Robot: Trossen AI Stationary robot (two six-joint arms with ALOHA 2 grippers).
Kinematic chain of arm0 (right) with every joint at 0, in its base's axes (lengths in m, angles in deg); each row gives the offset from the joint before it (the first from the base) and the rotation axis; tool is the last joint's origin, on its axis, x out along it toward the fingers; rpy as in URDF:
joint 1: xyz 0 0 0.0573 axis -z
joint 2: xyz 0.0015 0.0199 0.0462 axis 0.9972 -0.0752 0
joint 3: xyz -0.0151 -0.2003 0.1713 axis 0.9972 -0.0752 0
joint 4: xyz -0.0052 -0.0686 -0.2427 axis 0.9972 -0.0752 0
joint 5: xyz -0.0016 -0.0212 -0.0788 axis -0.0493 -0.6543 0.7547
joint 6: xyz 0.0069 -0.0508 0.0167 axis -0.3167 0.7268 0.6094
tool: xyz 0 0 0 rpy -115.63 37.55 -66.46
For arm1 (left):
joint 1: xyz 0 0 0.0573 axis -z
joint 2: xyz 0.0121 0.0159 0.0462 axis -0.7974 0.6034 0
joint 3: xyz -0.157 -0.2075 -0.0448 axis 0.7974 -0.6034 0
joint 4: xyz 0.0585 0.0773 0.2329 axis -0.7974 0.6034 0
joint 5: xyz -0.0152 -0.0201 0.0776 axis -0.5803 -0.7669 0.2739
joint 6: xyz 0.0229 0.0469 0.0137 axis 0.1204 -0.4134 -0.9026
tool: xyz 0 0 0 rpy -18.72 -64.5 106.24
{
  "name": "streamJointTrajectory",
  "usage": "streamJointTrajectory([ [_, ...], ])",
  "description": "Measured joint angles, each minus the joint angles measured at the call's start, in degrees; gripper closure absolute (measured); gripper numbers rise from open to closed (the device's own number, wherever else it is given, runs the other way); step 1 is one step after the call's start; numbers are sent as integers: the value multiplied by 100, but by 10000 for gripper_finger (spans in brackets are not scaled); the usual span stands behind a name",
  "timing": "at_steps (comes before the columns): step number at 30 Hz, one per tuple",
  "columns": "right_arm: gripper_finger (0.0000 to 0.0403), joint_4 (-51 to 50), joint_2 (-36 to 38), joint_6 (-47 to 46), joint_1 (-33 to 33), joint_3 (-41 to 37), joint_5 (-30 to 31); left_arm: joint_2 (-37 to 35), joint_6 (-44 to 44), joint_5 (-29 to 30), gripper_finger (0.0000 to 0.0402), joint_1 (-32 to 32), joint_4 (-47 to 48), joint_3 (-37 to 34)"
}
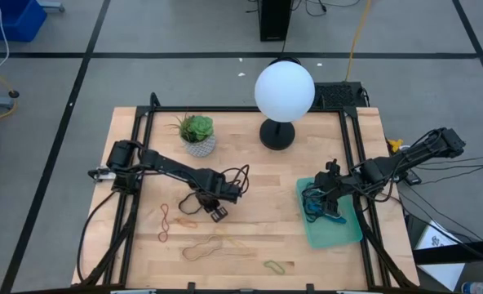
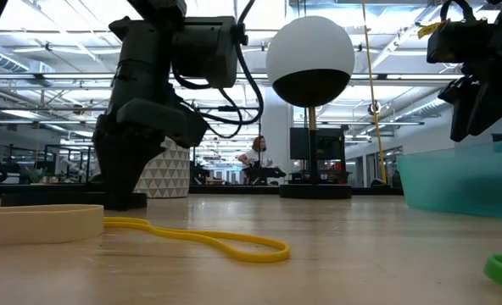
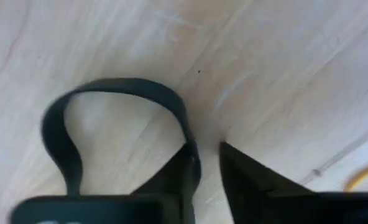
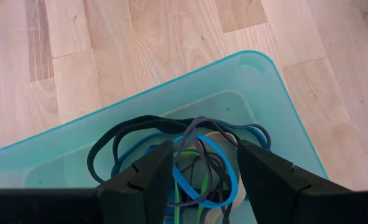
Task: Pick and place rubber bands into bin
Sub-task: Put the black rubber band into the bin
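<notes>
The left gripper (image 3: 206, 165) pinches narrowly on a thin black rubber band (image 3: 66, 118) between its fingers, pickup under way; next, lifting toward the translucent teal plastic bin (image 1: 347, 233)

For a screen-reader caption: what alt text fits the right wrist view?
Right gripper, jaws open, hangs over a teal bin holding a tangle of black, blue, grey and green rubber bands. The bin sits on a wooden table.

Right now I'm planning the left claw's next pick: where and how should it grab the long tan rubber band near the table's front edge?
Take the tan rubber band at one thin strand mid-length, coming straight down from above: it lies flat and stretched out on the table, so only a top pinch across a strand looks workable.
</notes>
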Motion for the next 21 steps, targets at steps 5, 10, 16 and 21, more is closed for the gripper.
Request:
streamJointTrajectory([
  [5, 229, -1, 0, 0, 0, 0, -1, 3, -485, 81, 390, -56, 19, -3],
  [10, 230, -1, 0, -63, -1, 0, -3, 5, -913, 19, 389, -66, 27, -3],
  [16, 228, -138, 34, -151, 0, 0, -21, 12, -1274, -181, 392, -79, 84, 58],
  [21, 231, -103, 196, -151, -1, 0, -18, 60, -2039, -262, 396, -74, 102, 355],
])
